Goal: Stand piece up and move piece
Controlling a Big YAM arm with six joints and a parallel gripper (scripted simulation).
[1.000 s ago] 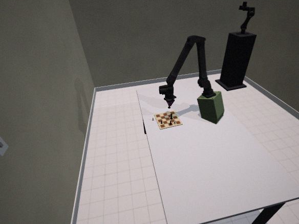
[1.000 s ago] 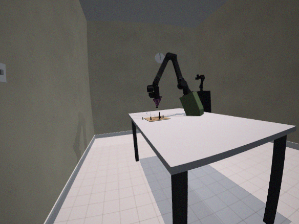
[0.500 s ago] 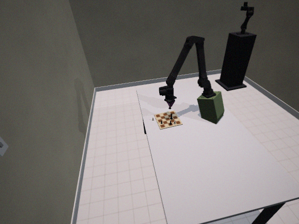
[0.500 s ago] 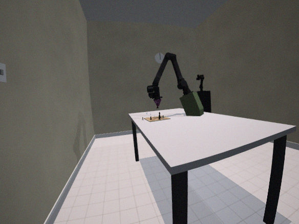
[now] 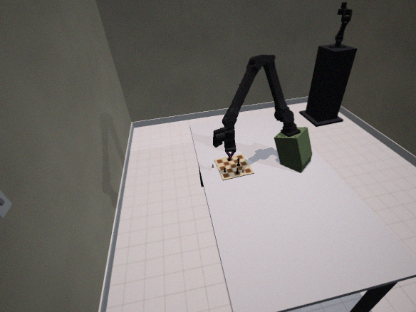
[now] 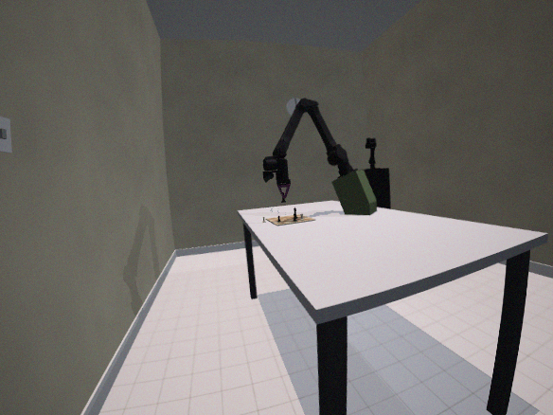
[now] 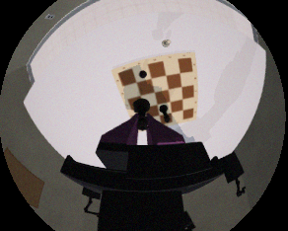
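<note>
My gripper (image 5: pixel 230 155) (image 6: pixel 283 198) (image 7: pixel 142 116) has purple fingers and is shut on a small black chess piece (image 7: pixel 142 105). It holds the piece a little above the near-left part of the small chessboard (image 5: pixel 250 171) (image 6: pixel 306 219) (image 7: pixel 184 67). A taller black piece (image 5: pixel 238 162) (image 6: pixel 295 214) stands upright on the board. Other black pieces (image 5: pixel 225 171) (image 7: pixel 142 74) (image 7: pixel 165 109) and a pale piece (image 5: pixel 243 170) also stand on the board. A small pale piece (image 5: pixel 212 166) (image 6: pixel 263 219) (image 7: pixel 165 43) stands on the table just off the board's edge. The square letters are too small to read.
The board lies near the far left corner of the white table (image 5: pixel 285 221) (image 6: pixel 379 251). The arm's green base block (image 5: pixel 293 149) (image 6: pixel 355 191) sits to the right of the board. A black pedestal (image 5: pixel 329 82) with a small black robot arm stands behind the table.
</note>
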